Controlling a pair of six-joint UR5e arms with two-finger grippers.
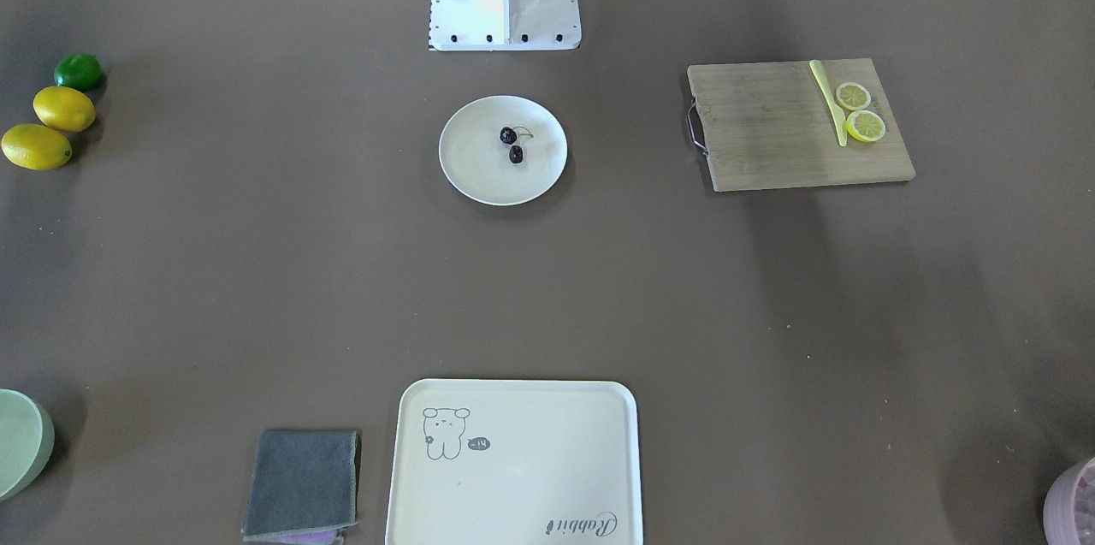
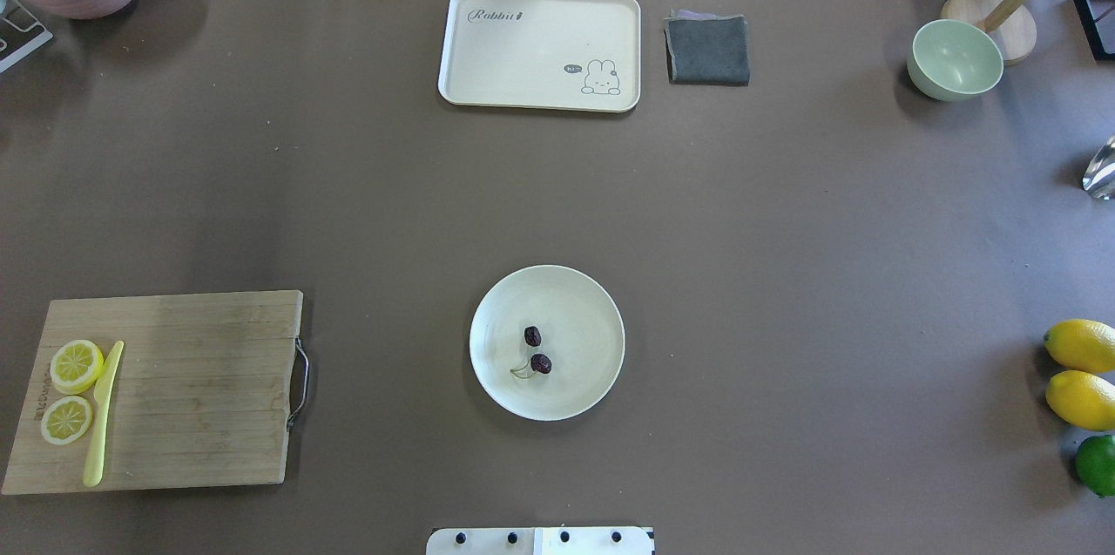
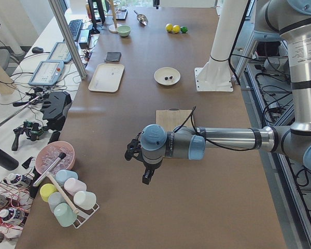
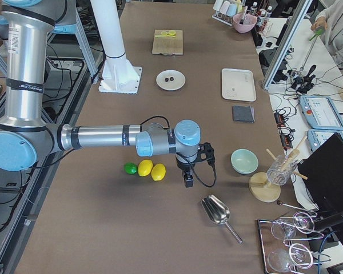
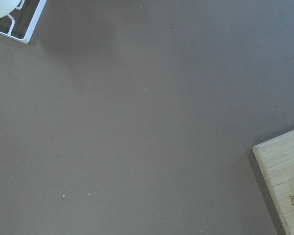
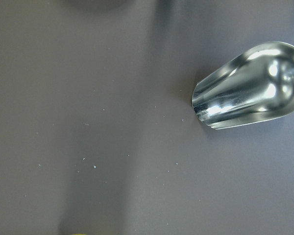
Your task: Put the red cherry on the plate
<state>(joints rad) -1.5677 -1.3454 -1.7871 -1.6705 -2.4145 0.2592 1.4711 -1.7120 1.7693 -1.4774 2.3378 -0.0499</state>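
Note:
The red cherry (image 2: 537,350), a pair of dark glossy cherries joined by thin green stems, lies inside the round cream plate (image 2: 582,298) near the robot's base; it also shows as the cherry (image 1: 511,145) on the plate (image 1: 475,173). My left gripper (image 3: 145,179) hangs over the table's left end, far from the plate. My right gripper (image 4: 188,182) hangs over the right end beside the lemons. Both show only in the side views, so I cannot tell whether they are open or shut. Neither wrist view shows fingers.
A wooden cutting board (image 2: 192,389) carries two lemon slices and a yellow knife (image 2: 103,411). A cream tray (image 2: 540,50), grey cloth (image 2: 707,50) and green bowl (image 2: 954,60) sit on the far side. Two lemons (image 2: 1080,372), a lime and a metal scoop (image 6: 250,88) lie at right.

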